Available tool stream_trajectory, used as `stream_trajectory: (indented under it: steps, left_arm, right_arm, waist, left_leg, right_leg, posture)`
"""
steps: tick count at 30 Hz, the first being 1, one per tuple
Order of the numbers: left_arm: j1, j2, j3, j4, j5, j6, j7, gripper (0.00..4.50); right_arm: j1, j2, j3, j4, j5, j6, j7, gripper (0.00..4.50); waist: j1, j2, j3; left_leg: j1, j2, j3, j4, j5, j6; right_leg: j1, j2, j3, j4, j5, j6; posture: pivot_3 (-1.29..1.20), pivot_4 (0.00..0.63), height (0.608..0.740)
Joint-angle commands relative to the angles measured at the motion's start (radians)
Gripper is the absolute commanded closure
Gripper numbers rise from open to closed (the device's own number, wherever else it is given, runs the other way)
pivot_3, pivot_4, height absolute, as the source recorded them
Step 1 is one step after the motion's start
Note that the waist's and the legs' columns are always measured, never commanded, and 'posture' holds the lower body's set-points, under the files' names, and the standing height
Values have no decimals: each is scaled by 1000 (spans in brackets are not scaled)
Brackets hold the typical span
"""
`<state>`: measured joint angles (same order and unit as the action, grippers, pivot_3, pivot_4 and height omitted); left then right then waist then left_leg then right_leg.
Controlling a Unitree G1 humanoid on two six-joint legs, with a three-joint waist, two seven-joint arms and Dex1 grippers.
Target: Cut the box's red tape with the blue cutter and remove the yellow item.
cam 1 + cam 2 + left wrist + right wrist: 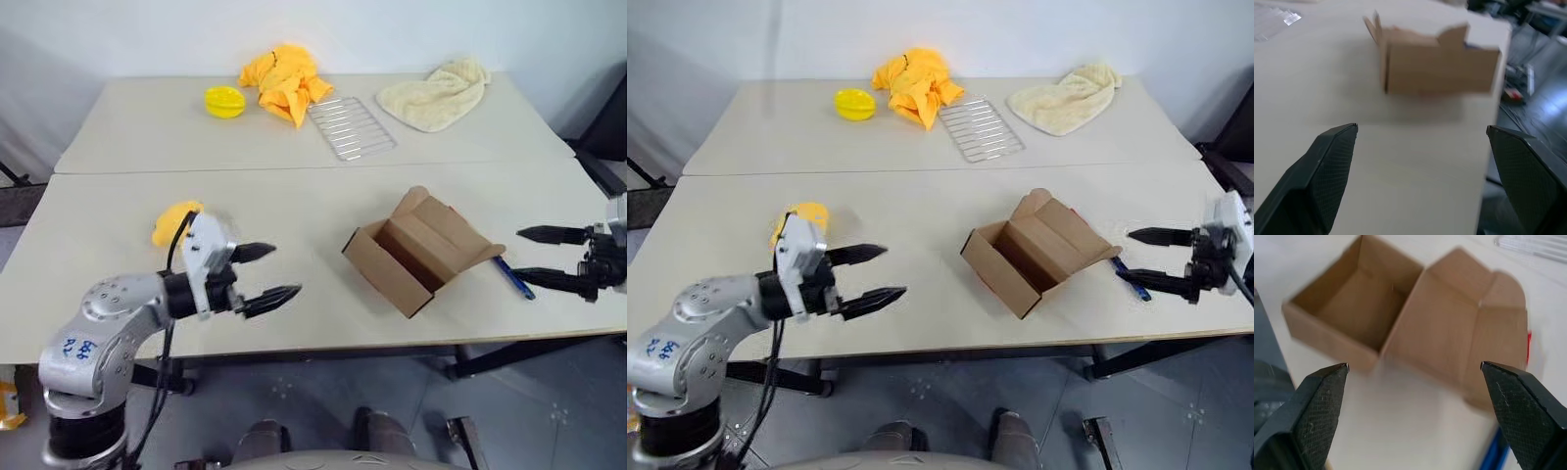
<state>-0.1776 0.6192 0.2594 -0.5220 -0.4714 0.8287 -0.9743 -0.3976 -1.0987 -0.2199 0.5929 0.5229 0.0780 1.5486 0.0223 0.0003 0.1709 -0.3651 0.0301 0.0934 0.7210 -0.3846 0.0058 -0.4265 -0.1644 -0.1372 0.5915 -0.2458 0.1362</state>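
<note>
The brown box (416, 253) lies open on the near table with its flaps spread and its inside bare (1359, 303). A sliver of the red tape (1529, 346) shows at a flap's edge. The blue cutter (513, 278) lies flat on the table just right of the box. The yellow item (174, 221) rests on the table at the left, outside the box. My left gripper (286, 269) hangs open and holds nothing, just in front of the yellow item and pointing toward the box. At the right, my right gripper (517, 255) is open beside the cutter, its fingers apart from it.
On the far table lie a round yellow disc (224, 101), a crumpled yellow cloth (285, 80), a wire rack (351, 126) and a cream towel (437, 93). A seam (294, 168) divides the two tables. The near table's front edge runs close under both grippers.
</note>
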Motion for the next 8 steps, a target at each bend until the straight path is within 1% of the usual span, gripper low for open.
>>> stream_trajectory:
  steps: [1, 3, 5, 6, 8]
  left_arm:
    - [53, 50, 20, 114, 0, -169, -100, 25]
    - [74, 79, 9, 176, 10, -216, -124, 25]
    - [73, 86, -4, 219, 7, -250, -130, 25]
    - [57, 82, -20, 251, 15, -276, -128, 25]
    - [35, 78, -44, 289, 23, -313, -125, 25]
  right_arm:
    - [59, -22, -88, 22, -24, -80, -14, 0]
    - [113, -8, -127, 24, -32, -100, -55, 0]
    - [172, 23, -176, -12, -17, -89, -111, 0]
    - [199, 59, -205, -53, -6, -71, -182, 0]
    - [224, 102, -238, -105, 2, -47, -265, 0]
  waist:
    - [1, 0, 0]
    - [1, 0, 0]
    - [1, 0, 0]
    - [0, 0, 0]
    - [-1, 0, 0]
  left_leg:
    - [0, 0, 0, 0, 0, 0]
    - [0, 0, 1, 0, 0, 0]
    - [0, 0, 1, 0, 0, 0]
    - [0, 0, 1, -1, 0, 0]
    - [1, 0, 1, -1, 0, 0]
  right_leg:
    - [0, 0, 1, 0, 0, -1]
    - [0, 0, 1, -1, 1, -1]
    - [0, 0, 1, -1, 1, -1]
    - [0, 0, 1, -1, 1, -1]
    - [0, 0, 1, -1, 1, -1]
  posture:
    - [0, 150, 740]
    - [0, 150, 740]
    - [0, 150, 740]
    - [0, 150, 740]
    - [0, 150, 740]
